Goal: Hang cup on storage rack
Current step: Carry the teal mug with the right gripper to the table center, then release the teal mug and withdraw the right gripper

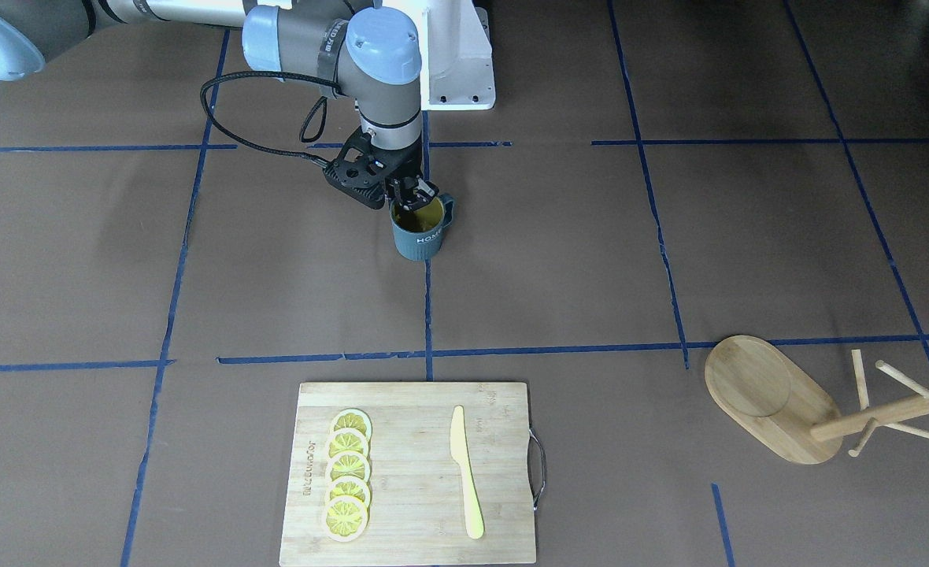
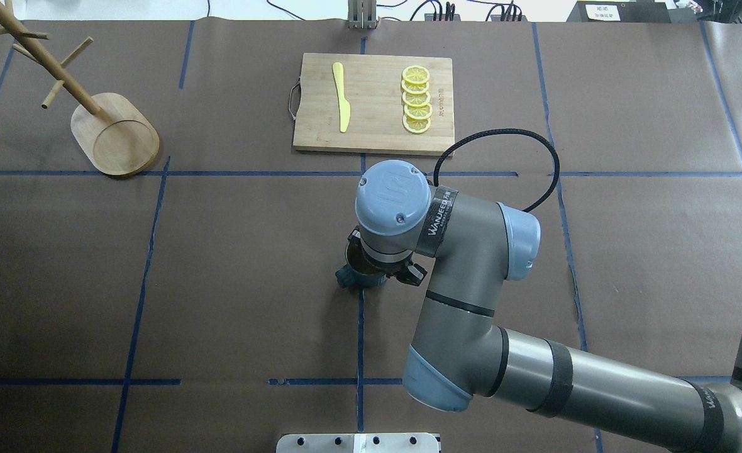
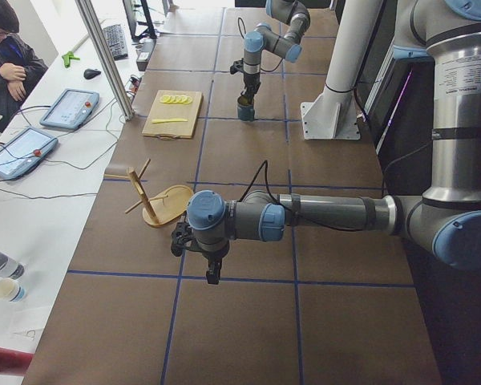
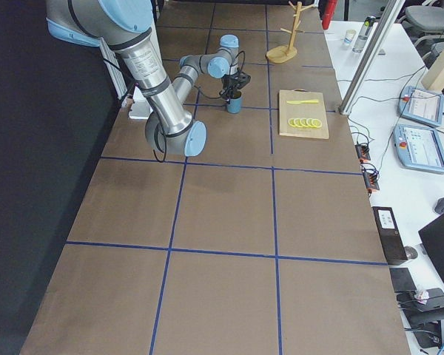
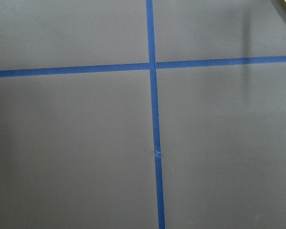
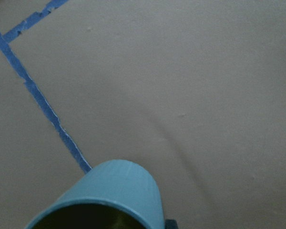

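Taking the overhead view with twelve o'clock away from the robot, I had the brown paper-covered table (image 2: 629, 251) with its blue tape grid filling my screens. The grey right arm (image 2: 471, 296) reached in from five o'clock to the table's middle. The left arm (image 3: 329, 215) showed only in the left side view, stretched low over the paper. A rectangular bamboo cutting board (image 2: 371, 88) lay at twelve o'clock. The light bamboo storage rack (image 2: 116, 135) stood on its oval base at ten o'clock, well apart from everything else. The dark teal-grey smooth cup (image 1: 419, 236) with a yellow inside sat mouth-up at the centre, handle toward nine o'clock. It rested on the paper. On the board were a pale yellow knife (image 2: 341, 97) and a row of five lemon slices (image 2: 416, 100). The right gripper (image 1: 412, 193) was pinched on the cup's rim at four o'clock. Whether the left gripper (image 3: 213, 277) was apart or together, I could not tell.
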Robot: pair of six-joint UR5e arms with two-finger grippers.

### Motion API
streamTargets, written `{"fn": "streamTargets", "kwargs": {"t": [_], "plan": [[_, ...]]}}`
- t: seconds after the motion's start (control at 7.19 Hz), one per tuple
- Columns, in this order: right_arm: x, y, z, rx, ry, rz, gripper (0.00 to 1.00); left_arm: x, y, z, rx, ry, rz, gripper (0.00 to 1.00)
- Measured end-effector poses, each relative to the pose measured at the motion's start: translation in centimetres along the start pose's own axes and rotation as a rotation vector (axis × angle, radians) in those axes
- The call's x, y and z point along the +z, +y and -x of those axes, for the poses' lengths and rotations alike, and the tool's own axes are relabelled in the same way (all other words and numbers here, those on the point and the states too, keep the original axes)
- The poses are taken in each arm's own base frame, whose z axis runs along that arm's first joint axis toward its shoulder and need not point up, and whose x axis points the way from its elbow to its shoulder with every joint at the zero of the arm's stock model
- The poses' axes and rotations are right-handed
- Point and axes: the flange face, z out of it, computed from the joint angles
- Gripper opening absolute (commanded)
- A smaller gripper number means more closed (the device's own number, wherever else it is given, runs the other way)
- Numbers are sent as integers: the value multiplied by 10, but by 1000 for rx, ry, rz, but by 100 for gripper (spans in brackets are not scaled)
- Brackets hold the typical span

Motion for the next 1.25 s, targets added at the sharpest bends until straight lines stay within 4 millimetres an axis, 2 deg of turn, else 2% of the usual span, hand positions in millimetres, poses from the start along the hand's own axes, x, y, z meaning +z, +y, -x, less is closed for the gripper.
{"fn": "streamTargets", "kwargs": {"t": [0.28,0.42,0.56,0.7,0.83,0.97,1.25], "plan": [[-9,-3,0,-29,-15,3,100,0,0,0,0,0,-1,100],[-27,-16,0,-58,-39,9,100,-1,0,0,0,0,-1,100],[-47,-40,-4,-92,-58,24,100,-1,0,0,0,0,-1,100],[-67,-73,-14,-138,-71,41,100,0,0,0,-1,-1,0,100],[-86,-116,-36,-212,-79,51,100,0,0,0,-1,-2,0,100],[-99,-163,-69,-298,-80,56,100,-2,0,-1,2,-3,-3,100],[-114,-268,-153,-471,-60,55,100,-6,-2,-6,13,-6,-12,100]]}}
